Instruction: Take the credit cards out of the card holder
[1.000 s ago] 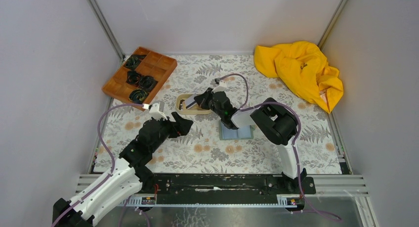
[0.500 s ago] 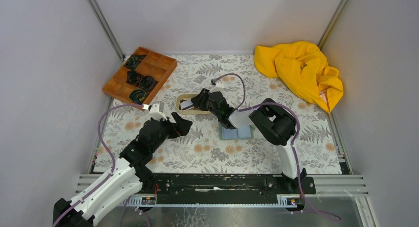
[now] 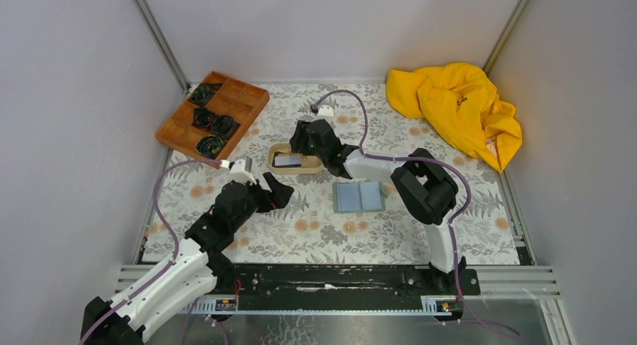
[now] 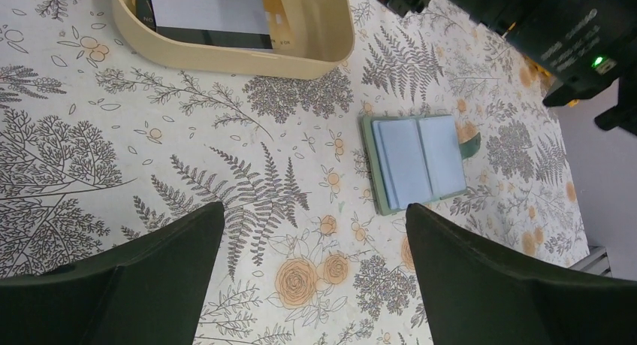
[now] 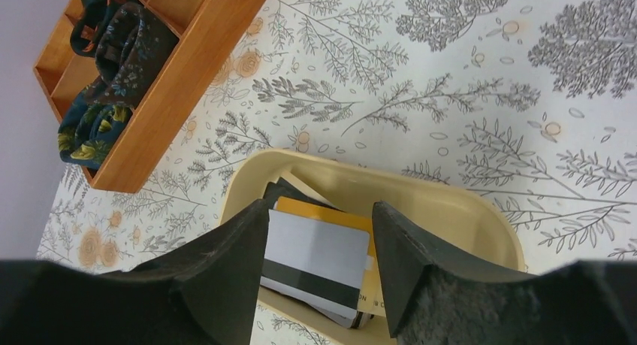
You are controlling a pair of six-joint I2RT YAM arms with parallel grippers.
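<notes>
The left fingers hang apart and empty above the floral worktop, well short of anything. Further right, the right fingers have stayed over the beige tray and spread open. The whitish credit card with its dark stripe now lies loose on the orange credit card in that tray. To the right again, the card holder lies unfolded on the worktop, uncovered now, both pale panels showing no card. The task looks nearly or fully finished.
</notes>
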